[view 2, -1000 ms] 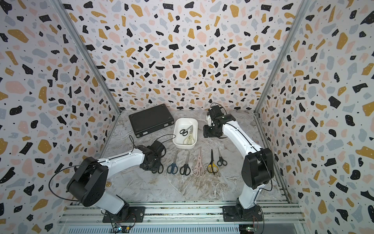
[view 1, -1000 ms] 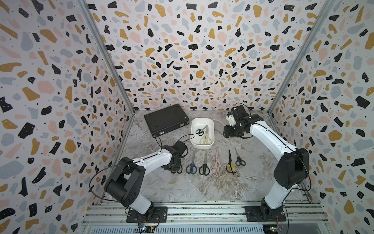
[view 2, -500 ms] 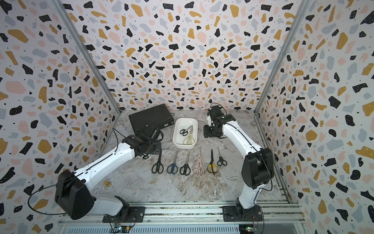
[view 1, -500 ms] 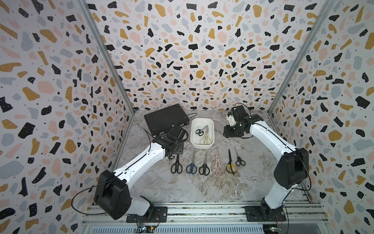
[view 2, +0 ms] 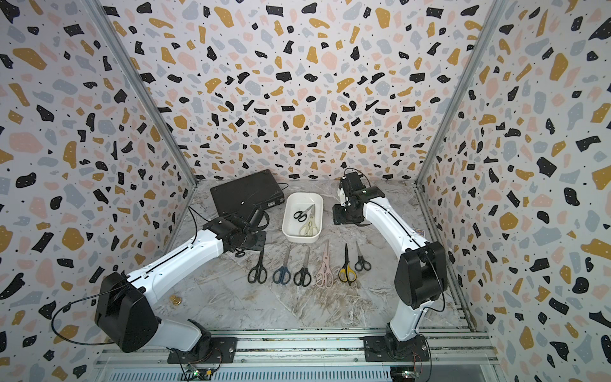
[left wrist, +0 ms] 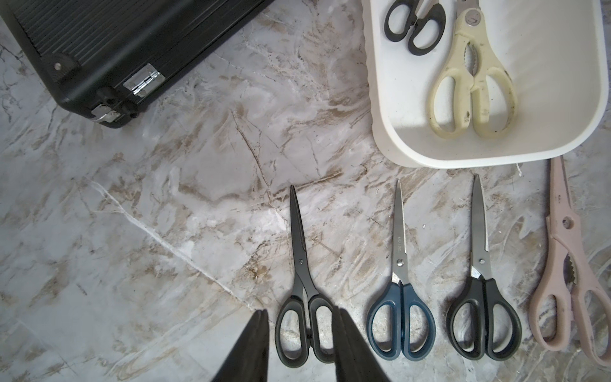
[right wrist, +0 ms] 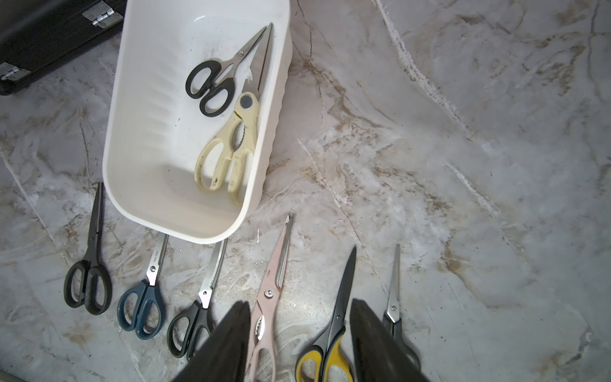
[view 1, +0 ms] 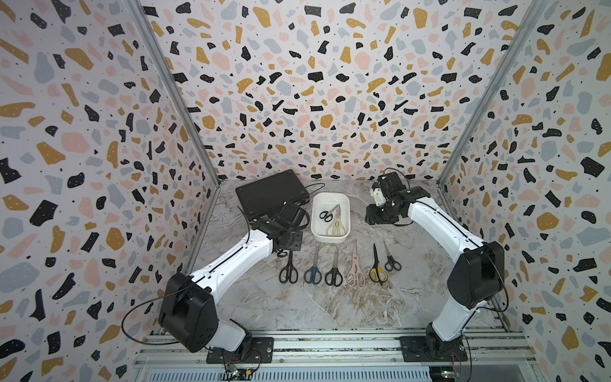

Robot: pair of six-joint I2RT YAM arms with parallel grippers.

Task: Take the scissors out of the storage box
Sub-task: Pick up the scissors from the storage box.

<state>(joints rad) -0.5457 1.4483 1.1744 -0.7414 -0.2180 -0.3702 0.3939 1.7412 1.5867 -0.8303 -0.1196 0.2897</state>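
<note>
The white storage box [view 1: 314,215] stands at the back middle of the marble table. Two pairs of scissors lie in it: a black-handled pair [view 1: 327,214] and a cream pair [view 1: 335,228]. In front of it several scissors lie in a row, from a black pair [view 1: 288,271] at the left to a small grey pair [view 1: 391,263] at the right. My left gripper [left wrist: 299,311] hangs open and empty above the left black pair's handles [left wrist: 304,330]. My right gripper [right wrist: 299,302] hovers right of the box, open and empty, over the pink [right wrist: 271,297] and yellow-and-black [right wrist: 330,347] pairs.
A flat black hard case [view 1: 271,195] lies at the back left, close to the box and to my left wrist. Patterned walls close in three sides. A small brass-coloured object [view 2: 175,299] sits on the table near the left arm's base.
My left gripper has let go of the black scissors at the row's left end, risen and drawn back toward the box, its jaws opening. The right arm has not moved.
</note>
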